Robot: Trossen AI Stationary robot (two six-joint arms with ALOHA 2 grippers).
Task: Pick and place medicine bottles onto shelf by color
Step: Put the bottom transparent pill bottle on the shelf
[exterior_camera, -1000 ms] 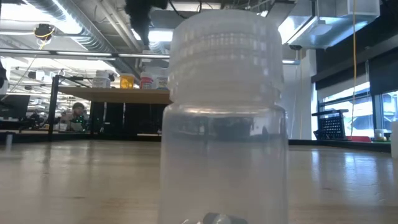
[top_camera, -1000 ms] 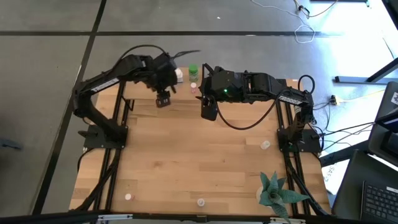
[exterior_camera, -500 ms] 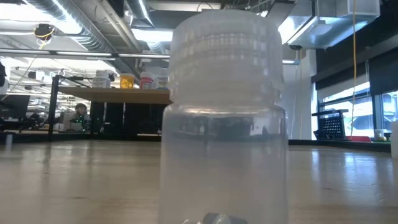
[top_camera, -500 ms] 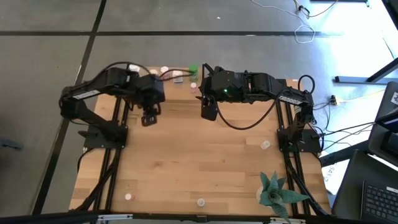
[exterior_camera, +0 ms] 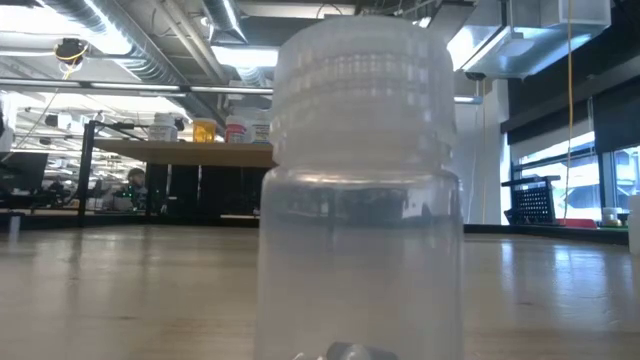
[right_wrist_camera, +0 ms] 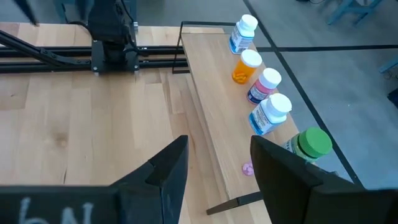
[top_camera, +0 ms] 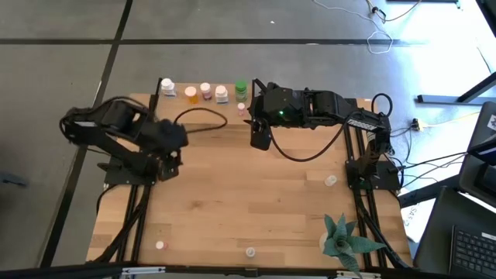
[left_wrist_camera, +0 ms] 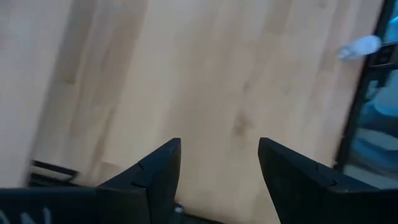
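We see the shelf (top_camera: 203, 103) along the far edge of the desk (top_camera: 248, 201), carrying a row of medicine bottles: a white-capped bottle (top_camera: 167, 87) at the left end, then an orange bottle (top_camera: 191, 93), a pink bottle (top_camera: 206, 91), another white bottle (top_camera: 222, 94) and the green-capped bottle (top_camera: 241, 87) at the right end, with a small pink bottle (top_camera: 241, 109) just in front of it. From the right wrist we find the same row standing upright on the shelf (right_wrist_camera: 214, 118), with a small pink thing lying on the wood near the green one. The left tool (left_wrist_camera: 219, 163) hangs over bare desk at the left side, well apart from the shelf, its fingers parted and holding nothing. The right tool (right_wrist_camera: 219, 163) sits just beside the shelf's right part, fingers likewise parted and empty. More bottles stand loose on the desk: a clear bottle (top_camera: 331, 180) near the right edge, a second clear bottle (top_camera: 250, 252) at the near edge, filling the low view, and one small bottle (top_camera: 160, 245) at the near left. A green spiky plant (top_camera: 341, 236) stands at the near right.
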